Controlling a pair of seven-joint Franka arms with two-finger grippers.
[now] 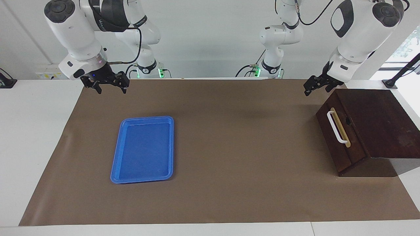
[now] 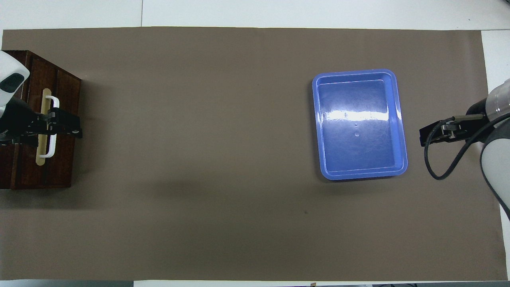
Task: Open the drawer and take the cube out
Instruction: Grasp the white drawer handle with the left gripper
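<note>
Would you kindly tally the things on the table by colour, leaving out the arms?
Blue: 1, the tray
Dark brown: 1, the drawer, shut, with a white handle
Brown: 1, the mat
Yellow: 0, no cube in view
Total: 3

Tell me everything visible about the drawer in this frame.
The drawer is dark-brown wood, shut flush in its dark wooden box. A white bar handle sits on a pale tan strip across its front. It stands on the brown mat at the left arm's end of the table. Nothing touches it; the left gripper hangs above it.
</note>
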